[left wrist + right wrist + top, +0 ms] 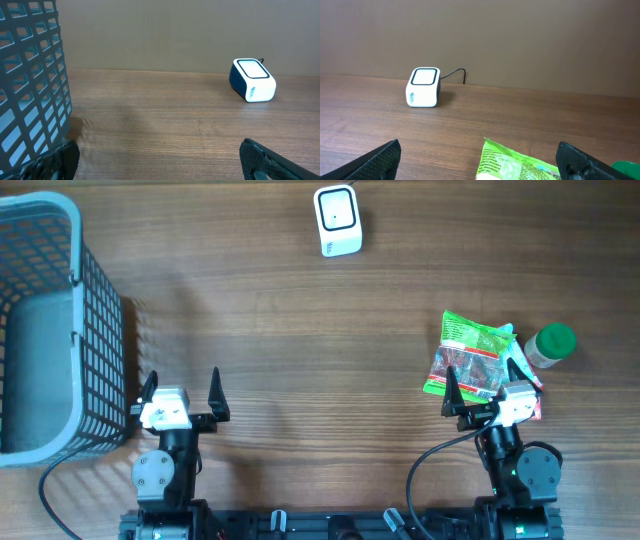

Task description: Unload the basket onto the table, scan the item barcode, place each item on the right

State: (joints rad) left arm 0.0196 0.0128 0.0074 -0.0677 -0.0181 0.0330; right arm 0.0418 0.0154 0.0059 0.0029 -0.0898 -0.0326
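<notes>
Right end effector above packet, lengthwise near-to-far

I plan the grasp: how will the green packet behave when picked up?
The green packet looks like thin, crinkled film, so it is probably floppy and light. Its shiny surface may slip. It lies flat, so rolling seems unlikely.
</notes>
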